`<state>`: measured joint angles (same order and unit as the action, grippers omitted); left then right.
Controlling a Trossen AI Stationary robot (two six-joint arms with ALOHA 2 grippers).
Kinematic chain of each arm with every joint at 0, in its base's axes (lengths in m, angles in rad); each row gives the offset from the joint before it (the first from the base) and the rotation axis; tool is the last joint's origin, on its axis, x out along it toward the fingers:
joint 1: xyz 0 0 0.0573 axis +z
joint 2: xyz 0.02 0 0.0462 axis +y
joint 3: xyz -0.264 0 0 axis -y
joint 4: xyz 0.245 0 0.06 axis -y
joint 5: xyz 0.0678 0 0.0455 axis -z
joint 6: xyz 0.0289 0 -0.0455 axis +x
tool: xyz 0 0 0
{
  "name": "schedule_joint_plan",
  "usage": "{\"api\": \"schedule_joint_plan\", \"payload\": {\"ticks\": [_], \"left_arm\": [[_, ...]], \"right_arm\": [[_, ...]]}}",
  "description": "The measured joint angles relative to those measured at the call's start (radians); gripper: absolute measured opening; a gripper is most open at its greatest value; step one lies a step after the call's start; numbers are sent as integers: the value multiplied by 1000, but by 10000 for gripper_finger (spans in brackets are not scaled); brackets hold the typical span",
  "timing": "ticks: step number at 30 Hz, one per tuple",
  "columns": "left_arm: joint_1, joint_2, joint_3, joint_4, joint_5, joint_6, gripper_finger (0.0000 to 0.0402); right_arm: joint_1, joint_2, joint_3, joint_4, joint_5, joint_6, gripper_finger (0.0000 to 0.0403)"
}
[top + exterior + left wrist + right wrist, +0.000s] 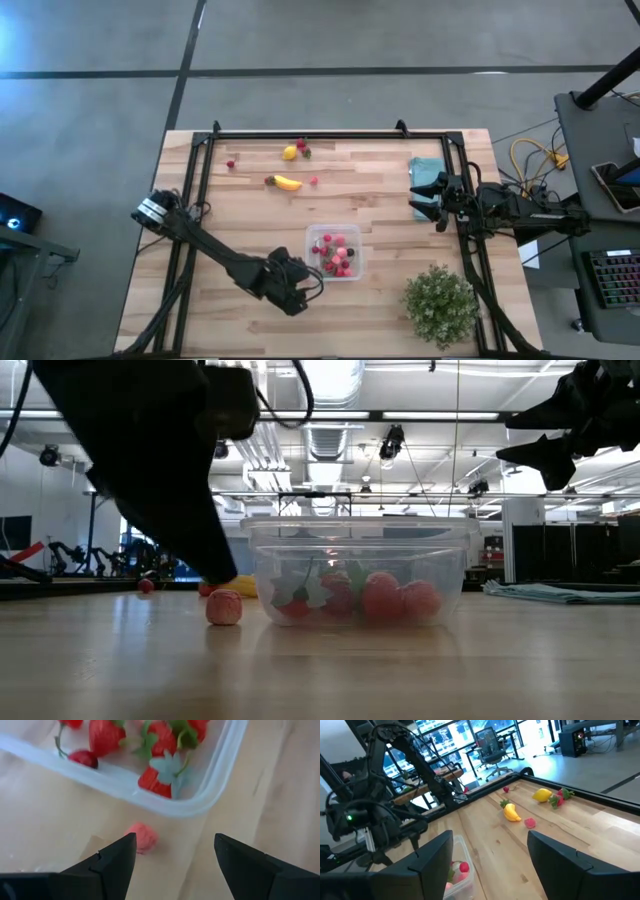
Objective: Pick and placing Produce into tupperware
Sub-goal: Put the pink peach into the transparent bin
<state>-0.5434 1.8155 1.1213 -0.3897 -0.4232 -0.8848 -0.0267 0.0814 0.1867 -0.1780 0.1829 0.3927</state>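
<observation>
The clear tupperware (335,252) sits on the table's near middle and holds several red strawberries and berries (157,775). One pink berry (141,836) lies on the wood just outside its near-left corner; the low view shows this berry (224,607) beside the tupperware (360,575). My left gripper (175,842) hovers open over that berry, its fingers on either side without touching; in the high view it (300,288) covers the berry. A banana (287,182), a lemon (290,152), strawberries (303,148) and small red pieces (230,164) lie toward the far edge. My right gripper (420,195) waits open, raised at the right.
A folded teal cloth (428,172) lies under the right gripper at the table's right side. A bushy green potted plant (440,305) stands at the near right corner. A black frame rail (300,134) runs along the far edge. Bare wood lies left of the tupperware.
</observation>
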Motion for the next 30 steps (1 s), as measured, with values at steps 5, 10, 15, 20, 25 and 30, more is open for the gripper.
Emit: {"api": "schedule_joint_plan", "payload": {"ticks": [5,10,15,20,25,30], "left_arm": [[0,15,-3,0,-6,-22,254],[2,11,-19,-1,-39,-26,254],[11,11,-41,39,-41,-24,254],[18,11,-64,96,-42,4,254],[30,11,-105,202,-41,30,254],[39,13,-114,232,-35,31,248]], "right_arm": [[0,0,0,0,0,0,248],[0,0,0,0,0,0,253],[0,0,0,0,0,0,251],[0,0,0,0,0,0,246],[0,0,0,0,0,0,250],[0,0,0,0,0,0,254]]}}
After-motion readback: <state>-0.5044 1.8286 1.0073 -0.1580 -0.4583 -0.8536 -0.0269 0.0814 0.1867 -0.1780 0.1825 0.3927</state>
